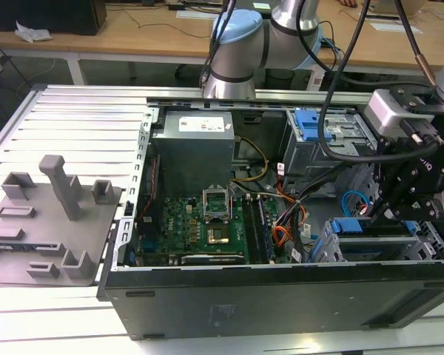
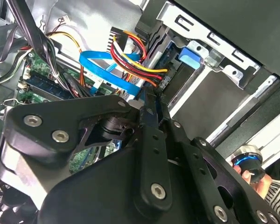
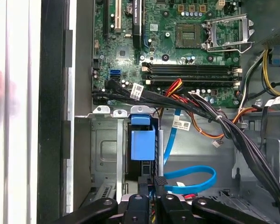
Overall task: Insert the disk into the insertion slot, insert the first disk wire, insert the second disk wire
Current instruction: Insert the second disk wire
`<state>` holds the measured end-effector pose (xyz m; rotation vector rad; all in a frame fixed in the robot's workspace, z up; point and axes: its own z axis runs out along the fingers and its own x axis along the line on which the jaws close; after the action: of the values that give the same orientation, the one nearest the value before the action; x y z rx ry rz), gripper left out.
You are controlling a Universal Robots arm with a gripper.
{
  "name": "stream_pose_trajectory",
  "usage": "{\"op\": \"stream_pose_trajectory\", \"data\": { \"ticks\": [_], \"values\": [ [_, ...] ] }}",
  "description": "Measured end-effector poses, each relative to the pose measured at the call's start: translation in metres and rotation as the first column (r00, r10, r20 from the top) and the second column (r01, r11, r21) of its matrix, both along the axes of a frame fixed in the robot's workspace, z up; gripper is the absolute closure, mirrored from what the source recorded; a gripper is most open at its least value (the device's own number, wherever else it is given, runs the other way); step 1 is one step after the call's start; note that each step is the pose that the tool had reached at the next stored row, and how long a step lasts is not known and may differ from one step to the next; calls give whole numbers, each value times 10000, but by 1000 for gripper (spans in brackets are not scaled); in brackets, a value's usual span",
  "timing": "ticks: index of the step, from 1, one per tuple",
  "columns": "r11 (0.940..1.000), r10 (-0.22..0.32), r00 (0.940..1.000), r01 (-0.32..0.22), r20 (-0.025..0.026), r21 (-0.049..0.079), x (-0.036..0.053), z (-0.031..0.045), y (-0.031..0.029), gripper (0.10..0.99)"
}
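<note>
The open computer case (image 1: pixel 281 288) is lying on its side on a slatted metal table (image 1: pixel 74 118), and the exterior view is showing all of it, with the green motherboard (image 1: pixel 192 222) in the middle and a grey power supply box (image 1: pixel 192 148) behind it. That view is also showing a grey fixture plate (image 1: pixel 44 229) with upright blocks on the exterior view's left, well apart from the case.

The robot arm is reaching into the case at the exterior view's right, and its black gripper (image 1: pixel 396 211) is hanging just above the insertion slot (image 1: pixel 388 240), a low silver cage near the case's front wall. The disk (image 1: pixel 351 227) is sitting inside this slot; only its blue carrier edge is visible there. In the first wrist view the blue carrier tab (image 3: pixel 143 140) is standing out from the cage (image 3: pixel 107 154), and the disk's long axis is running into the bay, away from the motherboard (image 3: pixel 177 46).

The second disk wire (image 3: pixel 191 179), thin and light blue, is bending in 1 loop just beside the gripper (image 3: pixel 152 196). The second wrist view is showing the same wire (image 2: pixel 107 70) next to a red, yellow and black wire bundle (image 2: pixel 130 58), whose connector is lying at the disk's end. The fingers are standing narrow, almost together, near that connector; whether they are gripping anything, I cannot tell.
</note>
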<state>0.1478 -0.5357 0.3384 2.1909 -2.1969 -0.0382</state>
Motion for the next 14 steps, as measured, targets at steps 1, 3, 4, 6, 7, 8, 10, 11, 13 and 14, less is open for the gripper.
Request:
{"op": "stream_pose_trajectory", "data": {
  "ticks": [1, 3, 4, 6, 7, 8, 10, 11, 13, 14],
  "values": [
    [10000, 0, 10000, 0, 0, -4, 0, -6, 0, 925],
    [10000, 0, 10000, 0, 1, -2, 0, -16, 0, 925],
    [10000, 1, 10000, -1, 0, 2, 0, -19, 0, 925],
    [10000, 0, 10000, 0, 2, 15, 0, -26, 1, 914],
    [10000, 1, 10000, -1, 0, 11, 0, -27, 0, 914],
    [10000, 0, 10000, 0, 0, 4, 0, -18, -1, 851],
    [10000, 0, 10000, 0, 1, 2, 0, 97, 3, 851],
    [10000, 0, 10000, 0, 1, -5, 0, 141, 15, 851],
    [10000, 0, 10000, 0, 4, -24, -1, 224, 31, 980],
    [10000, 1, 10000, -1, 5, -31, -1, 255, 35, 980]
  ]
}}
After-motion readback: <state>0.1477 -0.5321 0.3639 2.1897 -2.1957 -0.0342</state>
